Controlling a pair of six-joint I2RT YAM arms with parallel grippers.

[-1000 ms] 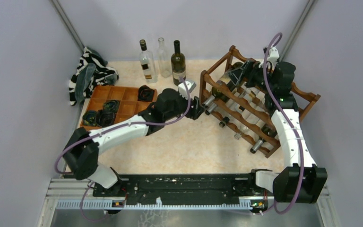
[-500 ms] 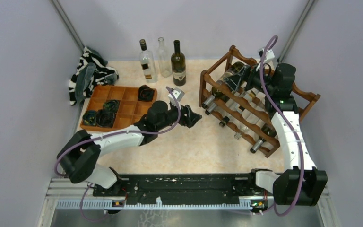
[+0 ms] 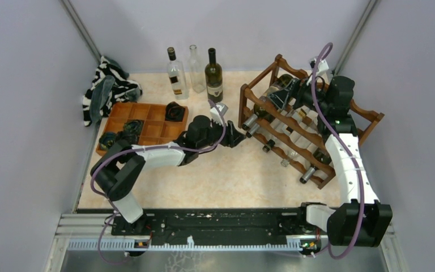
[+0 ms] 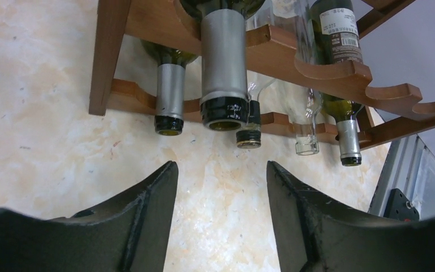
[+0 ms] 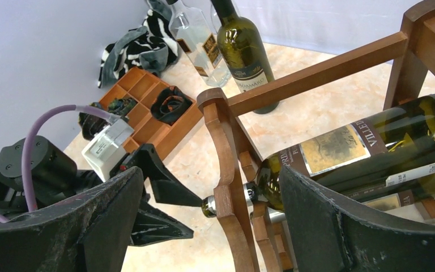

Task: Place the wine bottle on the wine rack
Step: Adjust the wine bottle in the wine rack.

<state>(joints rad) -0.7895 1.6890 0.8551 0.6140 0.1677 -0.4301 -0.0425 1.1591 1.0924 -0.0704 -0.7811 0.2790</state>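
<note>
On a beige table [image 3: 221, 178] between lilac walls [image 3: 28, 113], the left claw [image 3: 235, 137] gapes empty before the wine rack [image 5: 226, 164], the right claw [image 3: 288, 93] wide beside its top wine bottle [image 5: 345, 147].

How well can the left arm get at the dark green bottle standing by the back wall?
Probably yes: the left pincer is open and empty, the dark green bottle stands close beyond it, and nothing stands between them.

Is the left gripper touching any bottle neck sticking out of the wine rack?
Apart. The left wrist view shows bare table between the left gripper and the nearest bottle neck.
</note>
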